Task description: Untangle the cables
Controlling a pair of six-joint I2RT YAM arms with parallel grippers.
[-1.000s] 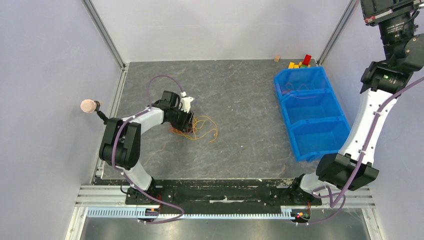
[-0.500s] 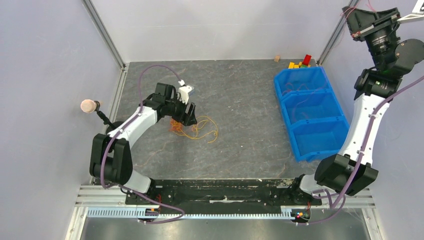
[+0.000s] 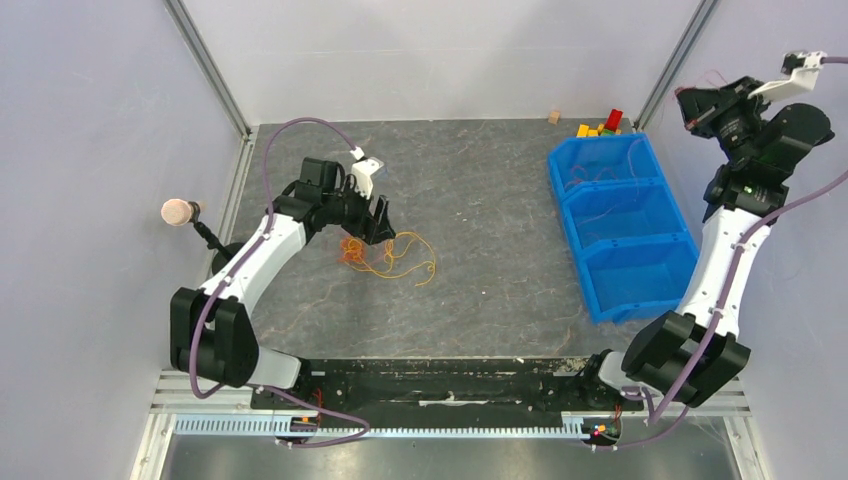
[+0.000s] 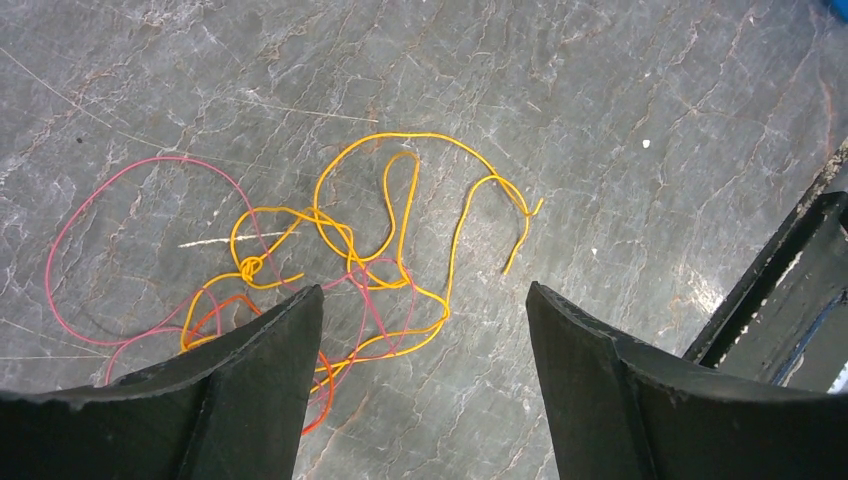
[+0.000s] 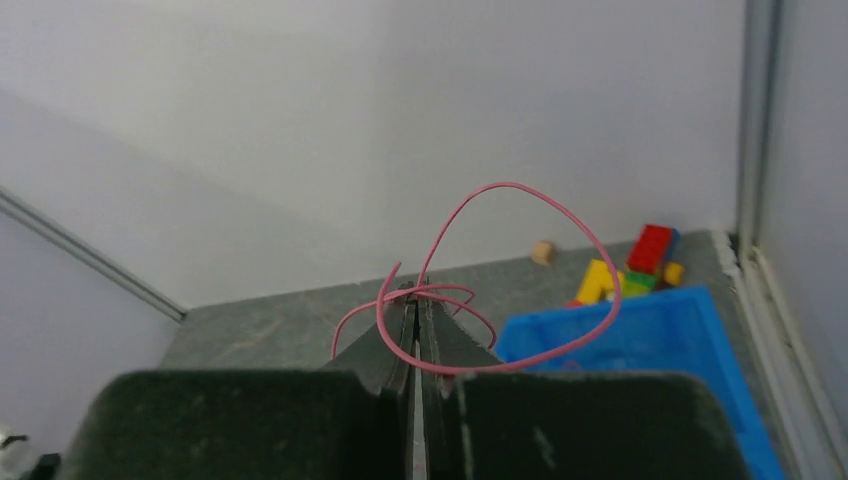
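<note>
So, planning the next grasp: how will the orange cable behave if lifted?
Probably floppy: the orange cable lies in loose curls. Likely drags the pink cable along, since they cross and a knot shows. Seemingly light, being thin.

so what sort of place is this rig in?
Probably an enclosed lab test cell, not a production line: plain walls on aluminium framing around a grey table, a blue bin with toy blocks behind it, and tangled thin cables.

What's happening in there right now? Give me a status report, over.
Left jaws wide open above the orange-and-pink cable tangle. Right jaws shut on one pink cable, held high. Toy blocks far off in the corner, nothing in the way.
</note>
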